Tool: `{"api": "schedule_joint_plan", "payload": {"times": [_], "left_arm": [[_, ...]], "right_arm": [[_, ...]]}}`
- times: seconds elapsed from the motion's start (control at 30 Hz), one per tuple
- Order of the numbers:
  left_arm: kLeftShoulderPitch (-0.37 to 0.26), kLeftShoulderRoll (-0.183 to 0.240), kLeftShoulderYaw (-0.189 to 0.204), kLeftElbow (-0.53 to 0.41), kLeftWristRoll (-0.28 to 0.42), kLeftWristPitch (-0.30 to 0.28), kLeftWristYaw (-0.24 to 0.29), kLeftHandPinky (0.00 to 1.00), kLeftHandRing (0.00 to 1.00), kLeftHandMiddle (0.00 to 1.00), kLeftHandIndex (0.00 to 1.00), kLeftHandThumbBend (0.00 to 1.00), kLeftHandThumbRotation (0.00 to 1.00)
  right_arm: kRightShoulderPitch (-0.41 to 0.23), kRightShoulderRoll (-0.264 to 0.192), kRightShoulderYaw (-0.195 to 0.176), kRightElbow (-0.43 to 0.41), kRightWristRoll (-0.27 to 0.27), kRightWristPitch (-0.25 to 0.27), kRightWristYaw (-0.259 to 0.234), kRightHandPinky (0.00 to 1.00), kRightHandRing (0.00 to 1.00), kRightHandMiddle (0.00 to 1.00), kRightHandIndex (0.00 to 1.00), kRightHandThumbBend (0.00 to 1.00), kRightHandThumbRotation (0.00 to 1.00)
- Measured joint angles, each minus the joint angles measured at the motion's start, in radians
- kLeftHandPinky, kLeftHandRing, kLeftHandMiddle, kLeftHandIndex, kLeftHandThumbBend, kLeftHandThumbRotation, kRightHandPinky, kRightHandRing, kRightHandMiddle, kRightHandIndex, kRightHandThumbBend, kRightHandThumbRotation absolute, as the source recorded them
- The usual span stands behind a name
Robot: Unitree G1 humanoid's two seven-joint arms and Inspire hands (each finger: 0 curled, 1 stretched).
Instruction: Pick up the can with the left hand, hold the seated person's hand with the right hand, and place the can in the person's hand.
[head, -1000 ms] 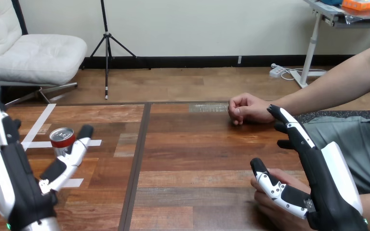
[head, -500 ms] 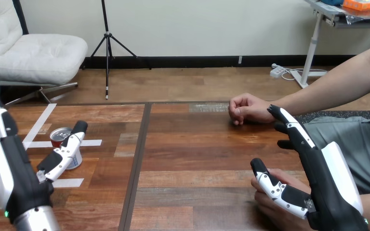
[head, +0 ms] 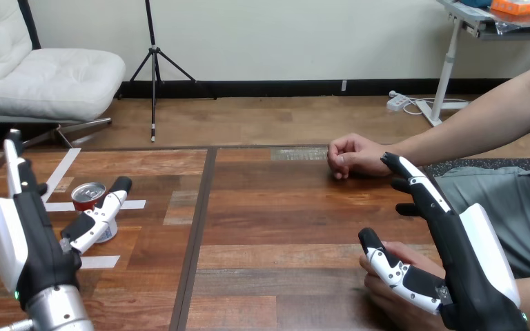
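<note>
Head view: the can (head: 88, 194) stands upright near the bench's (head: 276, 227) left edge, between the thumb and straight fingers of the open left robot hand (head: 31, 241); it should close squarely round the can's middle. The right robot hand (head: 466, 269), fingers straight, lies over the person's hand (head: 386, 293) at the near right corner

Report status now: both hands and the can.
Left hand open, thumb beside the upright can, no grasp yet. Right hand open, thumb over the person's near hand, not clasping. Person's far hand fisted on table.

My left hand (head: 31, 255): about level, fingers straight, thumb spread wide.
My right hand (head: 466, 269): fingers straight forward, thumb spread out.
</note>
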Motion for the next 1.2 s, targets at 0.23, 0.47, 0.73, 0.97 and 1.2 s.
{"api": "schedule_joint_plan", "payload": {"times": [0.23, 0.47, 0.73, 0.97, 1.2], "left_arm": [[-0.022, 0.057, 0.002, 0.013, -0.008, 0.051, -0.100, 0.72, 0.87, 0.91, 0.92, 0.81, 0.14], [-0.040, 0.128, 0.000, 0.009, -0.002, 0.124, -0.209, 0.69, 0.83, 0.88, 0.89, 0.85, 0.05], [-0.064, 0.170, 0.000, -0.020, 0.004, 0.213, -0.279, 0.67, 0.81, 0.86, 0.88, 0.88, 0.02], [-0.094, 0.179, -0.003, -0.065, 0.033, 0.323, -0.319, 0.67, 0.81, 0.86, 0.88, 0.86, 0.03], [-0.124, 0.182, -0.019, -0.086, 0.051, 0.371, -0.335, 0.68, 0.83, 0.87, 0.89, 0.84, 0.03]], "right_arm": [[0.000, -0.003, -0.002, 0.000, -0.002, 0.008, 0.005, 0.79, 0.89, 0.93, 0.91, 0.33, 0.00], [-0.001, -0.010, -0.003, 0.000, -0.002, 0.015, 0.006, 0.79, 0.89, 0.93, 0.91, 0.32, 0.00], [-0.002, -0.024, -0.004, 0.000, -0.001, 0.016, 0.007, 0.78, 0.88, 0.93, 0.91, 0.32, 0.00], [-0.005, -0.029, -0.004, 0.000, 0.000, 0.016, 0.007, 0.78, 0.88, 0.93, 0.91, 0.33, 0.00], [-0.005, -0.030, -0.003, 0.000, 0.000, 0.016, 0.007, 0.78, 0.88, 0.93, 0.91, 0.33, 0.00]]}}
